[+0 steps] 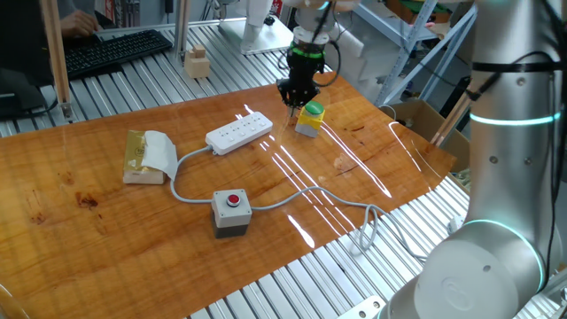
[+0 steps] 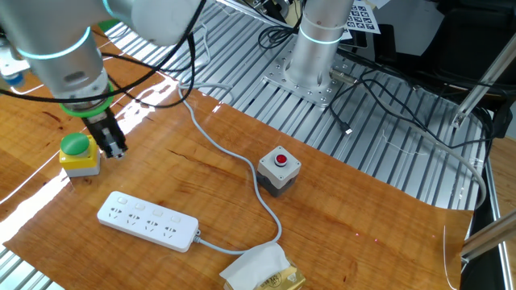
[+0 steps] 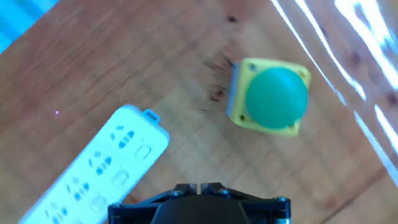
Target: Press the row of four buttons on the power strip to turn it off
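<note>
The power strip (image 1: 238,132) lies flat on the glossy wooden table (image 1: 106,213), a long white plastic bar with rounded corners and a line of sockets. The four buttons (image 3: 118,177) run along one long edge as small rounded rectangles, one beside each socket. A grey-white cable (image 2: 234,173) leaves one end of the strip and curves across the wood.

The gripper (image 2: 114,148) hangs above the table between the strip's free end and the yellow button box (image 2: 78,158), close to the box and touching neither. Its black fingers are pressed together with nothing between them.

The yellow box is squarish with a smooth domed green cap (image 3: 276,98). Farther along the table sits a grey box (image 1: 231,213) with a round red button on top. Beyond the strip's cable end lies a tissue pack (image 1: 148,157), with crumpled white tissue sticking out of its yellowish wrapper.
</note>
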Robot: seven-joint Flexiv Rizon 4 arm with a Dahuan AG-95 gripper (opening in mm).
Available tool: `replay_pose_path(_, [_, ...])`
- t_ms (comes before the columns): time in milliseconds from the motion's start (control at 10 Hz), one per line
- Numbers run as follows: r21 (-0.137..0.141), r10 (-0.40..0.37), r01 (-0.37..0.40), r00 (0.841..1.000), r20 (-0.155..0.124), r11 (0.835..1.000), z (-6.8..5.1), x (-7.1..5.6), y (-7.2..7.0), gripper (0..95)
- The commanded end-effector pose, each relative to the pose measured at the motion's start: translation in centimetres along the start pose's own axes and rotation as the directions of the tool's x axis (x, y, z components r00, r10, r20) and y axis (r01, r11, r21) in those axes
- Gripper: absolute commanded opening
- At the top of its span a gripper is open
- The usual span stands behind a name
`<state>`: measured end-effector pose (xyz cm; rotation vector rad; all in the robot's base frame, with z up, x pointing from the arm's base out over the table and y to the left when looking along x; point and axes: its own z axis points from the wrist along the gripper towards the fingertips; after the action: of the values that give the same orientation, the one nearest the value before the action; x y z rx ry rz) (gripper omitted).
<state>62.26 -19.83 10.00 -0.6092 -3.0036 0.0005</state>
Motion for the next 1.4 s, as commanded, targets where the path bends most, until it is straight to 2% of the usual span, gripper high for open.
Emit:
replay_pose_path(100, [0.027,-0.320,0.319,0.944,0.084,0.947,-0.3,0.4,-0.9,0.0])
replay_pose_path(300, [0.019,-0.369,0.369,0.926,0.077,0.929,-0.2,0.9,-1.2,0.0])
replay_pose_path(400, [0.007,-0.375,0.375,0.924,0.077,0.927,-0.2,1.4,-1.3,0.0])
replay_pose_path(500, [0.007,-0.379,0.380,0.922,0.076,0.925,-0.2,1.8,-1.3,0.0])
replay_pose_path(600, [0.009,-0.384,0.384,0.920,0.077,0.923,-0.2,2.2,-1.3,0.0])
replay_pose_path(700, [0.024,-0.409,0.409,0.909,0.076,0.912,-0.1,2.3,-1.4,0.0])
replay_pose_path(800, [0.023,-0.412,0.411,0.908,0.076,0.911,0.0,2.3,-1.4,0.0])
replay_pose_path(1000, [0.034,-0.453,0.451,0.889,0.071,0.892,0.2,2.5,-1.5,0.0])
replay_pose_path(1400, [0.034,-0.469,0.468,0.880,0.068,0.883,0.1,2.7,-1.6,0.0])
